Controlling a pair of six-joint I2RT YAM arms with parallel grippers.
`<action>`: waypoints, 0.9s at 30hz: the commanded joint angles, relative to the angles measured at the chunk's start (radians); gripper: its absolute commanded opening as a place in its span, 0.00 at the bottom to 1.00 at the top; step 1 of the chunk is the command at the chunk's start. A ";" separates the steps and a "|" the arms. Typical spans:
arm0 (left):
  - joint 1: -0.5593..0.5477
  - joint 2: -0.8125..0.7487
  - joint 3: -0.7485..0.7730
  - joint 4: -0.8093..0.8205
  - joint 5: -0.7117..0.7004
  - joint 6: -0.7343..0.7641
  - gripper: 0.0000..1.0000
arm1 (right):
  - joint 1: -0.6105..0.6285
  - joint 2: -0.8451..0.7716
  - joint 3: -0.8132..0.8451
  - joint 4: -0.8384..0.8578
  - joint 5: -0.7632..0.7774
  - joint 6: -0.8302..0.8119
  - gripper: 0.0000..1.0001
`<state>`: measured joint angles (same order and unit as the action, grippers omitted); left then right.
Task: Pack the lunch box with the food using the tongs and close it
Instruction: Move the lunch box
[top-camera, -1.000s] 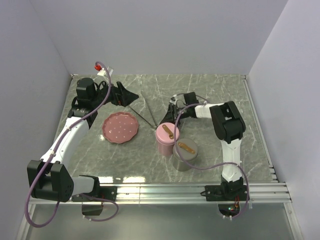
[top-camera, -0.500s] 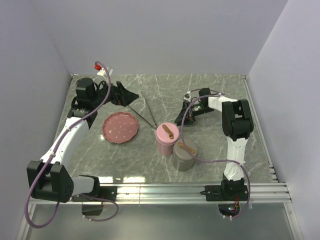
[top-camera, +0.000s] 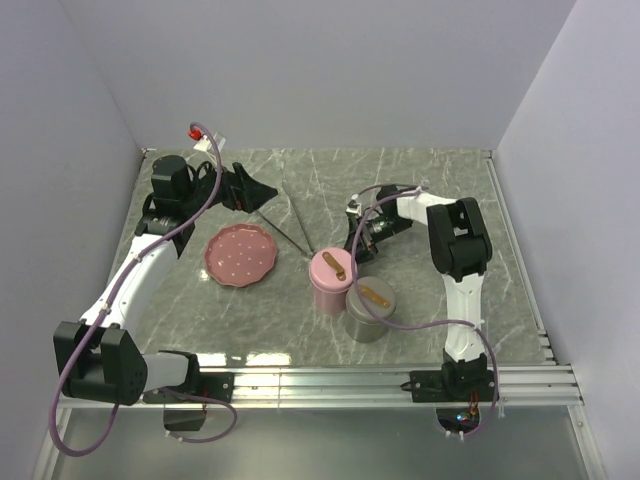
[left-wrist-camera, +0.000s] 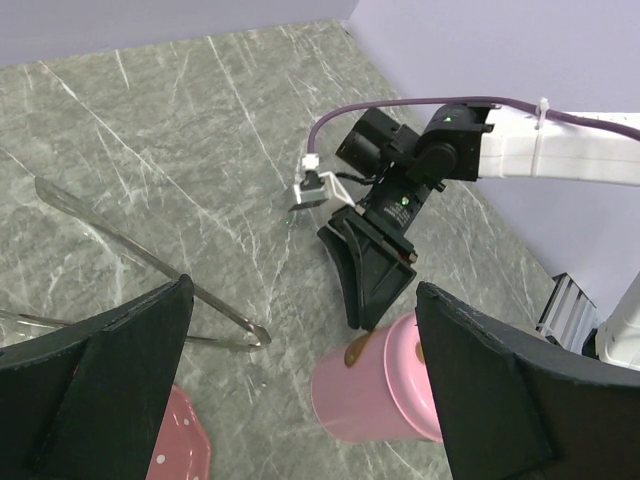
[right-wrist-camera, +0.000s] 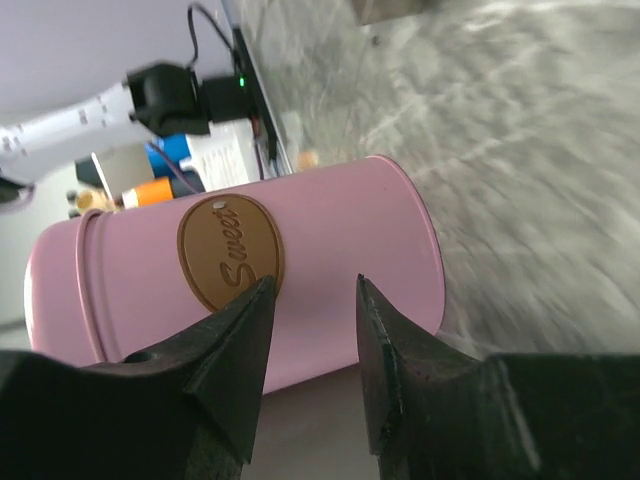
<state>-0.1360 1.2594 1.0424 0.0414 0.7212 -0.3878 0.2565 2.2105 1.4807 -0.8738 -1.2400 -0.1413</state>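
Marble tabletop (top-camera: 420, 180) carries the tongs (left-wrist-camera: 150, 260), flat just behind-left of the pink lunch box (top-camera: 332, 280). Light, springy, slick steel; likely best pinched mid-arm. Left claw (top-camera: 258, 190) gapes empty; right claw (right-wrist-camera: 313, 290), half-parted, hovers beside the box.

place: robot lab | evidence: white booth walls (top-camera: 320, 70), marble table (top-camera: 440, 180), aluminium rail (top-camera: 330, 380)

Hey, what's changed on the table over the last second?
The right gripper drew back from the pink tin toward the far right, then swung in again. Its fingers are now close by the tin, apart and holding nothing. Nothing was taken hold of or let go. The left gripper, the tongs, the pink plate and the grey tin stayed as they were.
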 joint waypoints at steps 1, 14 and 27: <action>0.004 -0.029 -0.001 0.035 0.021 -0.008 0.99 | 0.036 0.018 0.050 -0.106 -0.039 -0.119 0.45; 0.004 -0.025 -0.005 0.046 0.027 -0.017 0.99 | 0.121 0.094 0.130 -0.462 -0.070 -0.466 0.45; 0.004 -0.083 -0.065 0.009 0.167 0.102 0.94 | 0.158 0.080 0.153 -0.423 -0.069 -0.441 0.44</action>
<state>-0.1349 1.2381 1.0019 0.0391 0.7879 -0.3595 0.4129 2.3104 1.6035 -1.3071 -1.2922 -0.6147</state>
